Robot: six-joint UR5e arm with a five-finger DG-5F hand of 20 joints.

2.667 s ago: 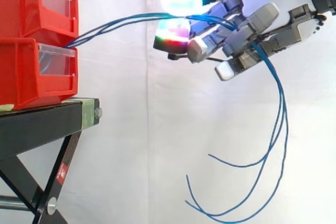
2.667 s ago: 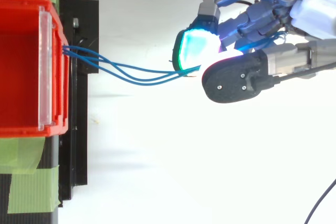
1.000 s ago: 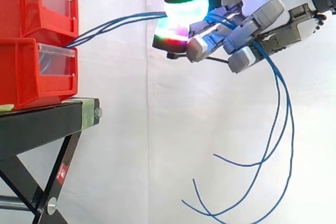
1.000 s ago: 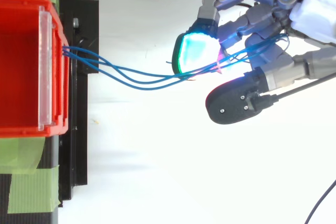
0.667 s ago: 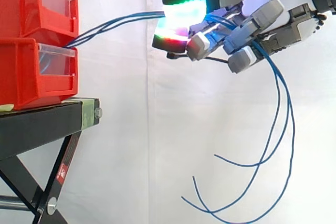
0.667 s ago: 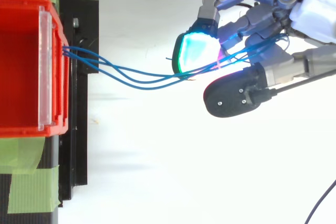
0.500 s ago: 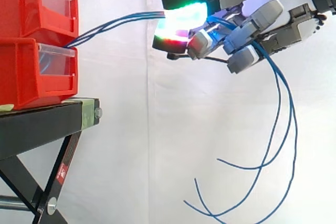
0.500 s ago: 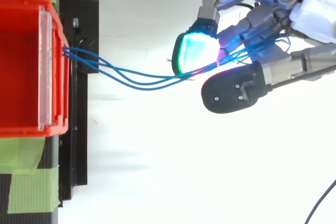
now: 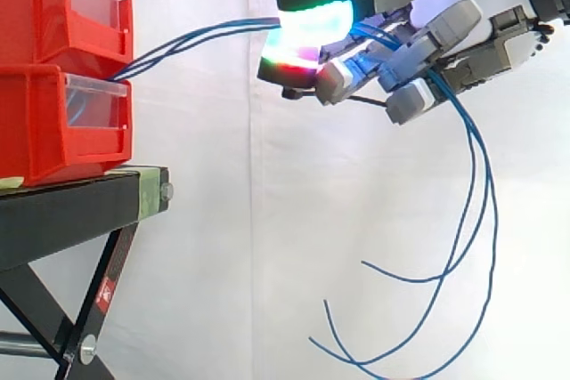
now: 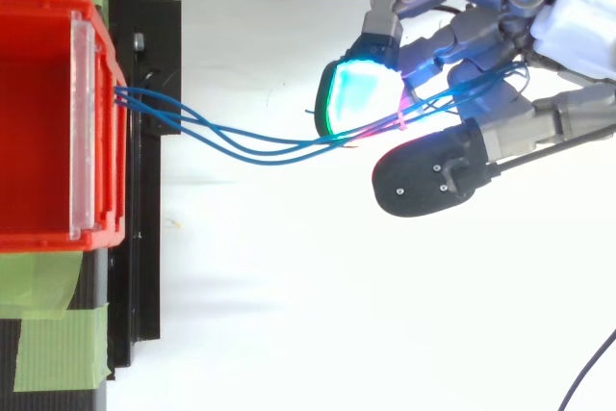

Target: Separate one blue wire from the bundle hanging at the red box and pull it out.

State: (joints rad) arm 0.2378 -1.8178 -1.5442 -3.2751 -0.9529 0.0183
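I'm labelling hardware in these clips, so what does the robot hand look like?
The robot hand has chunky grey fingers built from blocky segments, with a blue-violet sheen on their inner sides. Its thick fingertip pads glow cyan, green, white and magenta, and each sits in a rounded black housing dotted with small screws.

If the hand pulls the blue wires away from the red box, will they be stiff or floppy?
Probably floppy: beyond the hand the blue wires droop in long curves. Likely light: they are thin, and barely sag toward the red box.
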